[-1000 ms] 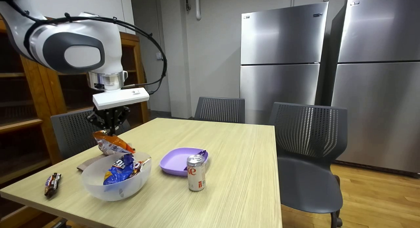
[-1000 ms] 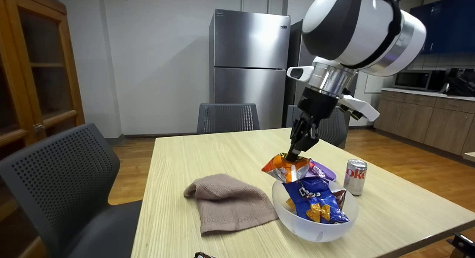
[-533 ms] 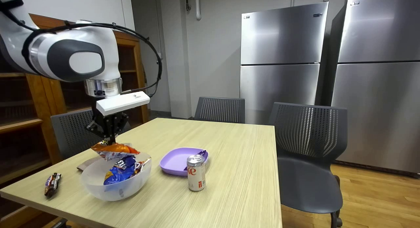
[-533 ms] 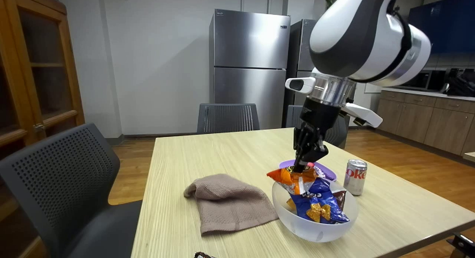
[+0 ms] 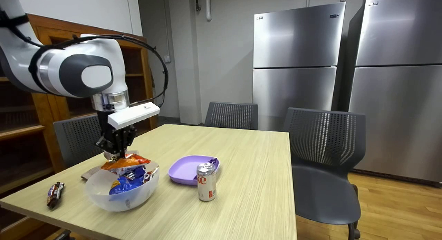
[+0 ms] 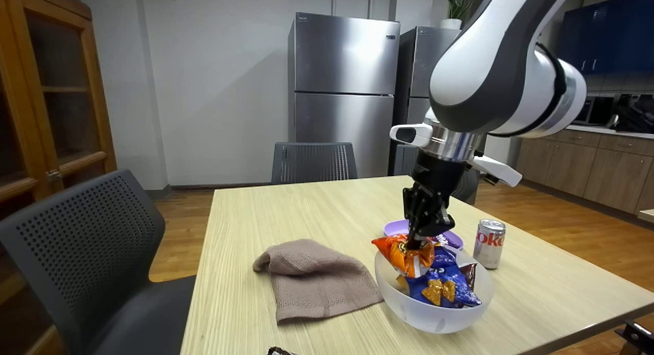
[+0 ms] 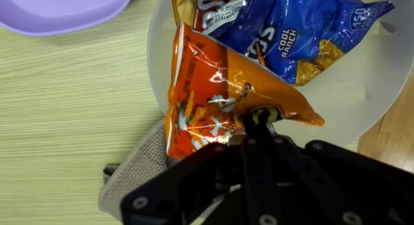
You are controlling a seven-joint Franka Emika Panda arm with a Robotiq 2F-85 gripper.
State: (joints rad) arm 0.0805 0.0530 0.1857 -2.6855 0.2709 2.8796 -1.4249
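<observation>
This looks like a break-room kitchen, with two stainless-steel top-freezer refrigerators (image 5: pixel 295 88), a microwave (image 6: pixel 599 111), blue wall cabinets (image 6: pixel 613 36), wood-grain base cabinets (image 6: pixel 582 168), and perforated-back chairs (image 5: pixel 324 143) around the pale table (image 5: pixel 248 184).

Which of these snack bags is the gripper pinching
The orange bag: the gripper is clamped on it, while the blue Cool Ranch bag lies in the frosted bowl, outside that grip.

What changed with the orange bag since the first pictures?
The end effector moved down, bringing the orange bag lower, toward the frosted bowl. It kept its grip; nothing was let go. The bowl, soda can, purple plate and brown towel stayed put.
</observation>
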